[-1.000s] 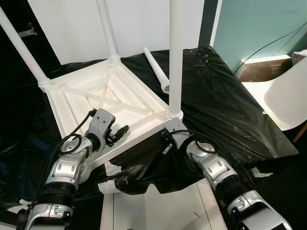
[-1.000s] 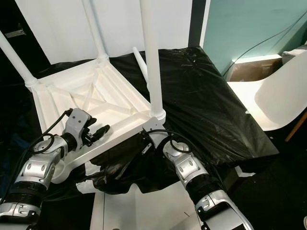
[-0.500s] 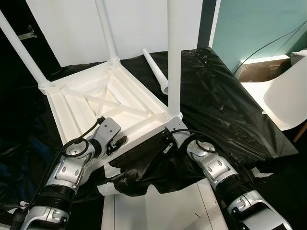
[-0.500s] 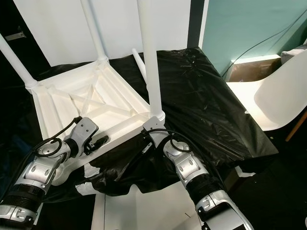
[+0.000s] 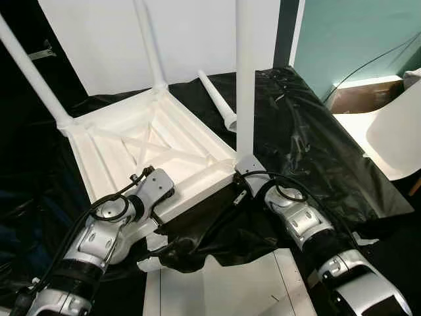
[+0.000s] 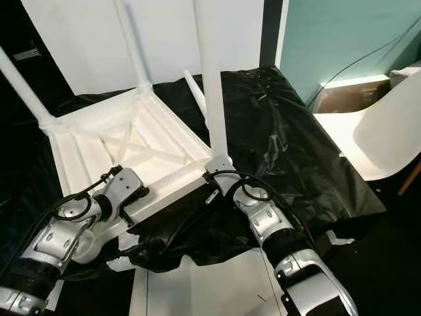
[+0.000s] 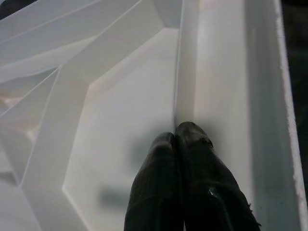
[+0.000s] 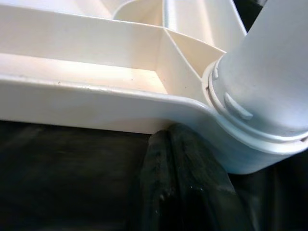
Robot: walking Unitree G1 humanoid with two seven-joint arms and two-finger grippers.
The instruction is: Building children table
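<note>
The upturned children table (image 5: 151, 141), judged light and stiff, is pressed by both closed claws: left claw (image 7: 179, 139) inside its 6 o'clock rim, right claw (image 8: 168, 144) against the outside of its 3 o'clock corner.

**White table on black sheeting**

The upturned children's table (image 5: 141, 141) is plain white, ribs and legs alike, and the loose leg (image 5: 217, 99) beside it is the same white. The plastic sheet (image 5: 309, 131) over the worktop is glossy black with pale glints. Both arms are silver with black cables; the left hand (image 7: 179, 139) and right hand (image 8: 171, 144) have black fingers. The wall panel (image 5: 197, 33) is white, the far wall (image 5: 348, 33) teal, the chair (image 5: 395, 135) white, the cardboard box (image 5: 358, 99) brown.
</note>
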